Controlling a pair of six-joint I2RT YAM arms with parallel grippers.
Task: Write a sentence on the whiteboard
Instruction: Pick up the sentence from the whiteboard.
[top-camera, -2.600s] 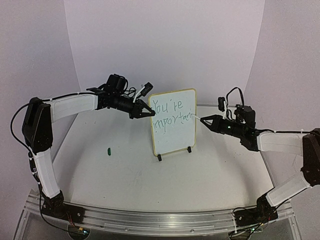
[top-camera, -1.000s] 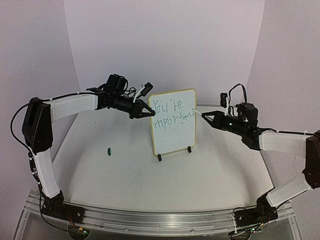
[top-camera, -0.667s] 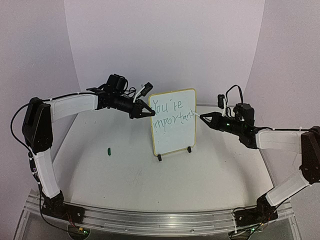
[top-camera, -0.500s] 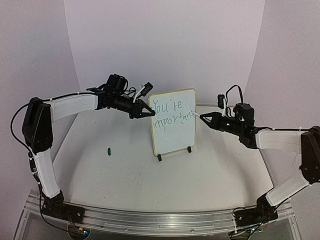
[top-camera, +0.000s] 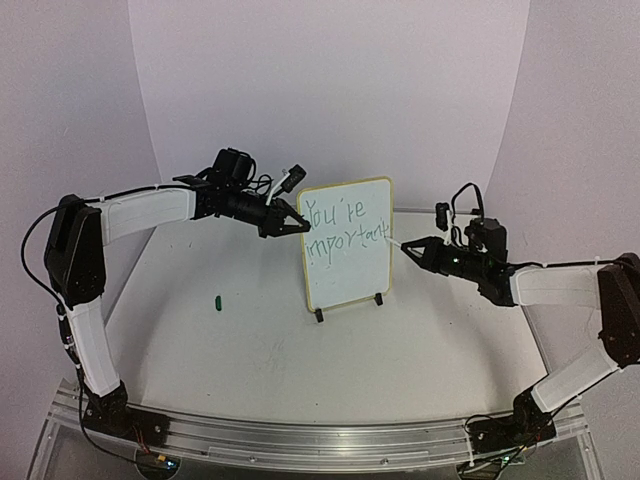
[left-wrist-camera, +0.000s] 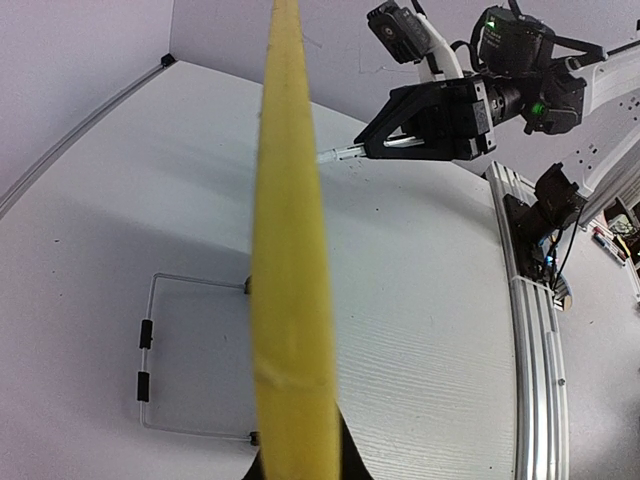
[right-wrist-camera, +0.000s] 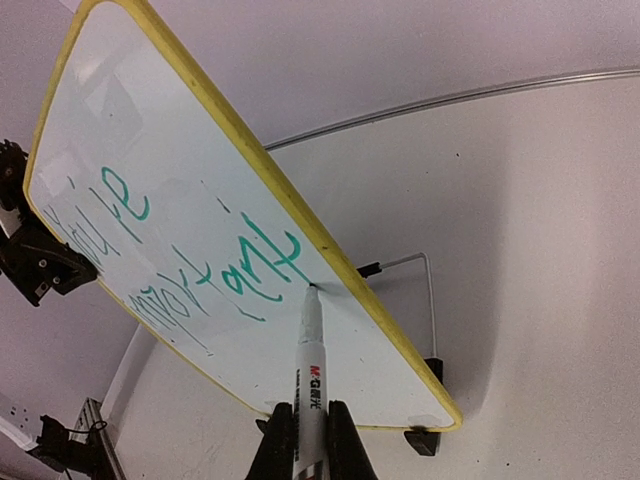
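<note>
Presently the whiteboard (top-camera: 347, 245) stands upright on its feet near the middle of the bench (top-camera: 300, 350). The left fingers (top-camera: 288, 223) are pinched onto its left frame edge, steadying it. The right fingers (right-wrist-camera: 273, 448) are closed tight around a marker (right-wrist-camera: 311, 365), whose tip touches the board at the last letter of "important", close against the right frame. The sentence (top-camera: 345, 227) runs to two green lines. Assessment: the second line is finishing. Next, lift the tip.
</note>
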